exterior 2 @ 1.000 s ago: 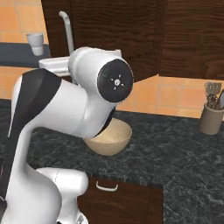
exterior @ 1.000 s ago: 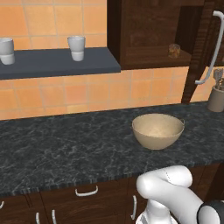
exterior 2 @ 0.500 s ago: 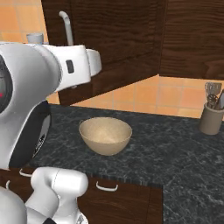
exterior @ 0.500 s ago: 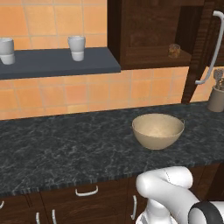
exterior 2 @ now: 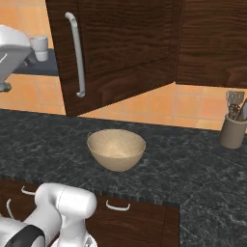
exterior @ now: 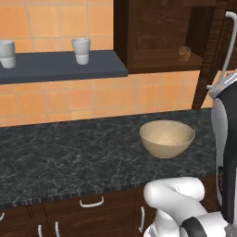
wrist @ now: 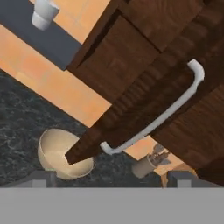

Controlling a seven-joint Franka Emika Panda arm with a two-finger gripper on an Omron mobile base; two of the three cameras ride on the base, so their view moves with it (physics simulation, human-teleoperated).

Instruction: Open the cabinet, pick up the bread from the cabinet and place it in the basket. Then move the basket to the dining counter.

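Observation:
The dark wooden cabinet point(exterior: 159, 34) stands open, its door point(exterior 2: 120, 48) swung out with the silver bar handle point(exterior 2: 77, 53) facing the right base view. The bread point(exterior: 184, 53), a small golden-brown lump, sits on the cabinet's shelf. The beige basket point(exterior: 167, 138) rests on the black worktop below, also seen as basket point(exterior 2: 116, 148) and basket point(wrist: 59, 153). My gripper point(wrist: 110, 178) is open, its tips wide apart with nothing between them. It looks at the door's handle point(wrist: 162, 116) from a short way off, not touching it.
Two white cups point(exterior: 81, 50) stand on a grey wall shelf point(exterior: 60, 67) to the left. A utensil holder point(exterior 2: 233, 130) sits at the right on the black speckled worktop point(exterior 2: 193, 164). Drawers with small handles run below. My arm point(exterior: 226, 152) rises at the right.
My arm has swung away from the front of the right base view toward its left edge, uncovering the door and basket. The door, bread and basket have not moved.

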